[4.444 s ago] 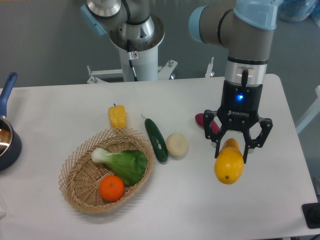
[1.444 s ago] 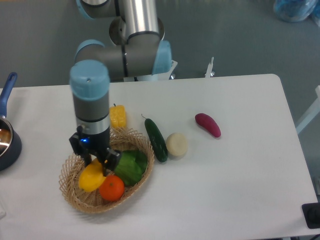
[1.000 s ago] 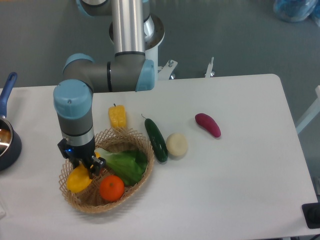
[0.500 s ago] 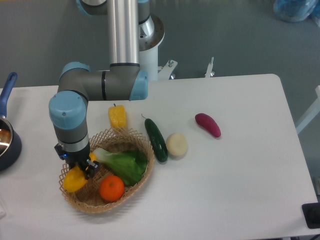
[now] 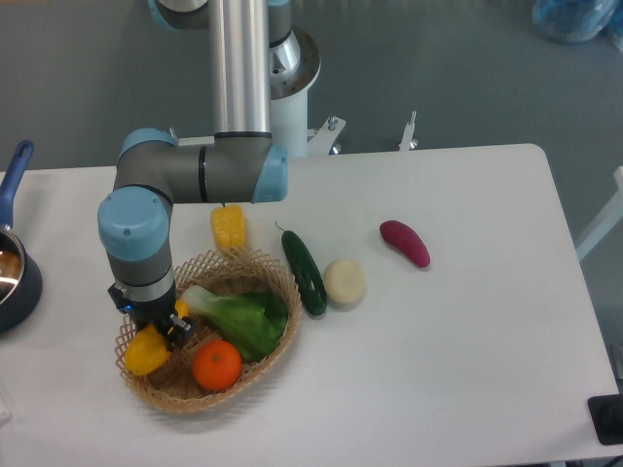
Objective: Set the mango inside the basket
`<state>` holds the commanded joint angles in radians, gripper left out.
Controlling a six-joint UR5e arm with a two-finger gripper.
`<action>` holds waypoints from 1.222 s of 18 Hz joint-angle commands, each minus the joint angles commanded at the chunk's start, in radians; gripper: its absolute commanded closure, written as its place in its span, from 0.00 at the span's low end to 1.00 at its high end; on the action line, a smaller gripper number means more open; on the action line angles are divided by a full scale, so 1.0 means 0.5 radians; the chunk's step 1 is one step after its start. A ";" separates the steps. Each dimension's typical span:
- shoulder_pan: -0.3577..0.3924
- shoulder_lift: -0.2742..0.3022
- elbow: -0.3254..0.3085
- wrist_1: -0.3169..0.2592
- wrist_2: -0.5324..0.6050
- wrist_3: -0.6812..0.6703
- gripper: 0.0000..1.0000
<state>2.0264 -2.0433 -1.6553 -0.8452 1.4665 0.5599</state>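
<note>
One robot arm reaches down over the left side of a white table (image 5: 458,389), its gripper (image 5: 161,329) lowered into a tan woven wicker basket (image 5: 268,362). The gripper's black fingers (image 5: 182,330) sit around the middle of the mango (image 5: 146,351), a smooth yellow fruit lying at the basket's left side, against the inner wall. The arm's wrist hides most of the gripper, so I cannot tell whether it is clasping the mango or has let go.

Inside the basket, just right of the mango, a round orange (image 5: 217,365) rests at the front. Behind the orange lies a leafy green vegetable with a pale stalk (image 5: 241,318), reaching across toward the basket's right rim.

Outside the basket, a small ribbed yellow bell pepper (image 5: 229,227) lies just beyond the back rim. To the right of the basket a dark green cucumber (image 5: 304,271) lies at a slant, close to the rim. Just beside the cucumber, further right, sits a round pale cream vegetable (image 5: 344,281). Well apart from these, toward the right half of the table, lies a small purple eggplant-shaped item (image 5: 404,242).

At the far left edge, part of a dark pot with a blue handle (image 5: 17,263) shows. The arm's white base post (image 5: 294,110) stands behind the table, against a grey floor.
</note>
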 joint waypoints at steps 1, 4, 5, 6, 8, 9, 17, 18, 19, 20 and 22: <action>0.000 0.021 0.006 0.003 0.009 0.009 0.00; 0.040 0.095 0.025 0.006 0.037 0.067 0.00; 0.082 0.123 0.016 0.006 0.064 0.110 0.00; 0.113 0.150 0.016 0.006 0.089 0.144 0.00; 0.178 0.178 0.064 0.009 0.135 0.187 0.00; 0.245 0.181 0.089 0.015 0.199 0.239 0.00; 0.680 0.413 0.264 -0.098 0.531 0.983 0.00; 0.736 0.487 0.261 -0.198 0.482 1.137 0.00; 0.788 0.549 0.267 -0.309 0.436 1.266 0.00; 0.855 0.610 0.261 -0.422 0.399 1.370 0.00; 0.972 0.708 0.243 -0.595 0.320 1.591 0.00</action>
<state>2.5124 -1.6891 -1.5339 -1.1425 1.6262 1.3554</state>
